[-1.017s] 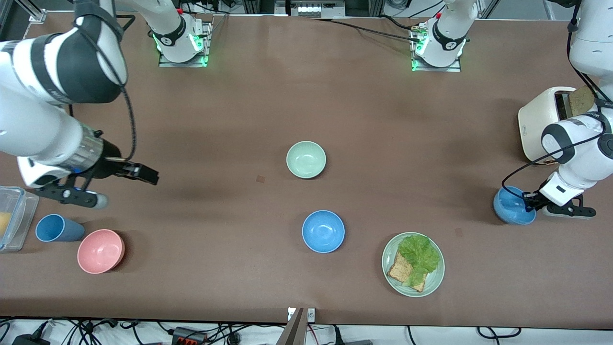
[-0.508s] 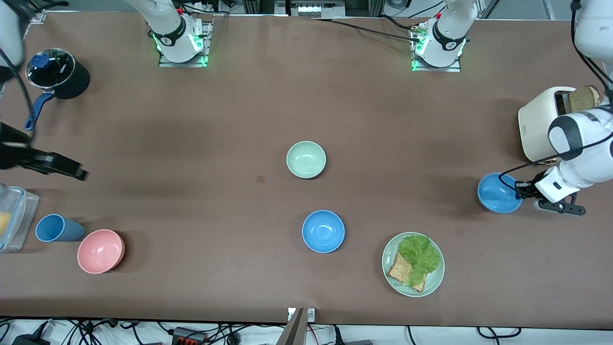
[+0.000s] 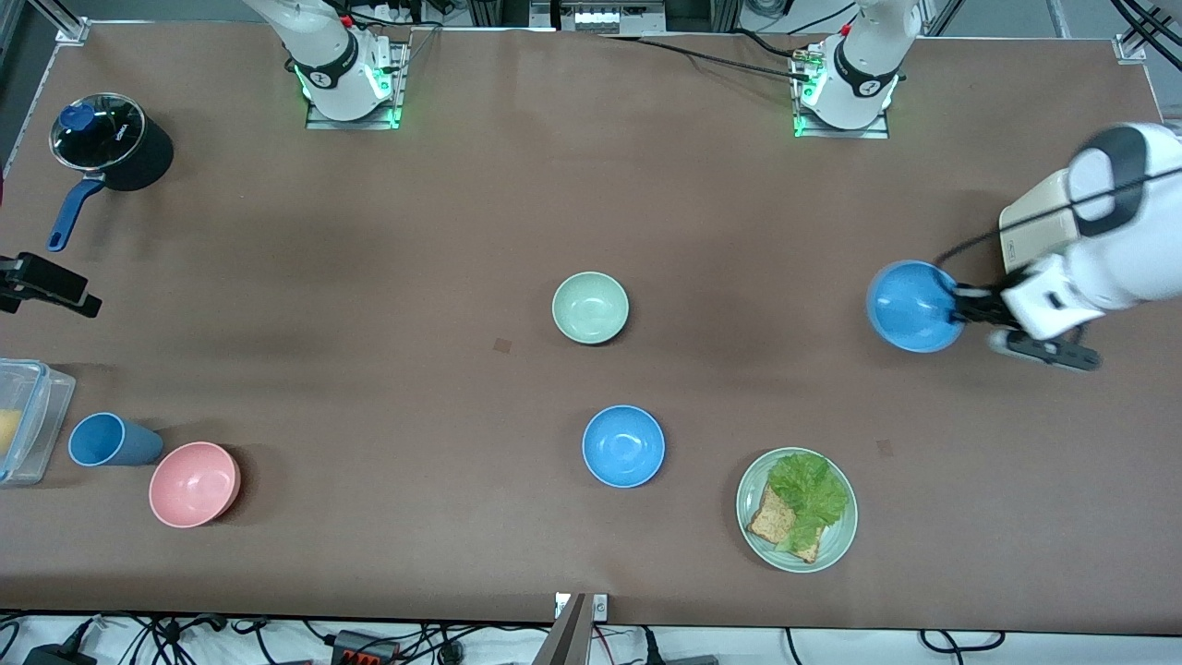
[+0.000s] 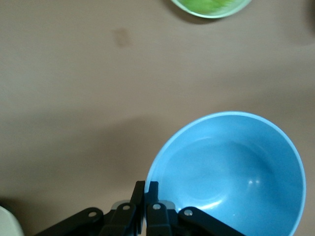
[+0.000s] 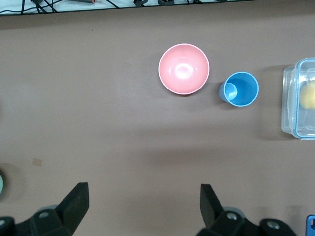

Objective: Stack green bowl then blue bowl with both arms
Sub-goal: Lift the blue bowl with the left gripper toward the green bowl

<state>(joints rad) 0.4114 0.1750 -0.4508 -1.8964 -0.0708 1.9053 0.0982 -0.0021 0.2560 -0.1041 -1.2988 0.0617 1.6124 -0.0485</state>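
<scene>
Brown worktop (image 3: 369,388), wide and matte, carries everything. Left arm reaches in from its end of the worktop; left gripper (image 3: 960,305) is up in the air over bare worktop near the cream toaster (image 3: 1025,226), fingers (image 4: 146,194) pinched tight on the rim of a small round sky-blue plastic bowl (image 3: 914,307), which hangs tilted from the grip. Right gripper (image 5: 142,201) sits high over the right arm's end, fingers spread wide with nothing between them; this arm waits.

Small round pale mint-green bowl (image 3: 590,308) stands upright at mid-worktop, nothing in it. A second sky-blue bowl (image 3: 623,446) sits nearer the front camera than it, apart from it. Green plate with lettuce and toast (image 3: 796,510), pink bowl (image 3: 195,484), blue cup (image 3: 103,440), black lidded saucepan (image 3: 111,143) and a clear plastic container (image 3: 28,420) are all well apart from the stack site.

Step in hand, by my reading: carrying the held blue bowl toward the green bowl. Next move calls for travel across to a spot over the green bowl, levelling the tilt, lowering until it nests, then release.

Hard to make out: left forearm is motion-blurred and cut by the frame edge; most of the right arm is out of the front view; toaster is partly hidden by the left arm.
</scene>
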